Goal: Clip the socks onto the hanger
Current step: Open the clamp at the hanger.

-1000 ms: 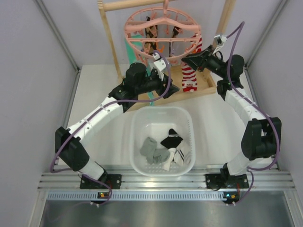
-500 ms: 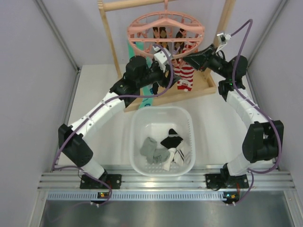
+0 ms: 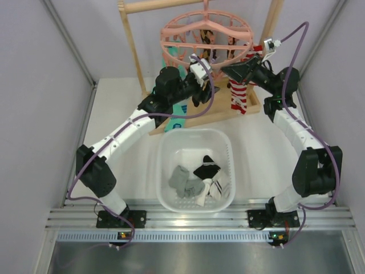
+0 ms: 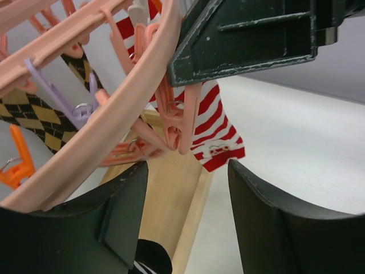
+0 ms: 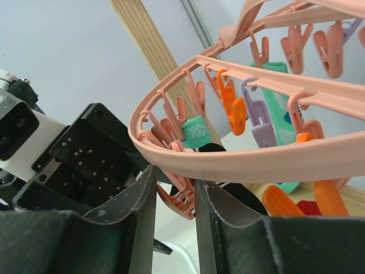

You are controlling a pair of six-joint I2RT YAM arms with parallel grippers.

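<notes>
Hanger [image 5: 256, 162] — peg [image 5: 181, 206] in right pincer [image 5: 174, 181]

The table [image 3: 256, 148] is white and flat. A pale grey wall [image 3: 40, 85] stands on the left and another wall [image 3: 345, 51] on the right. A thin metal post [image 3: 68, 40] runs up the back left corner. A light wooden rack [image 3: 132, 45] stands at the back. A silver rail [image 3: 194, 220] lies along the near edge. The light is soft.
</notes>
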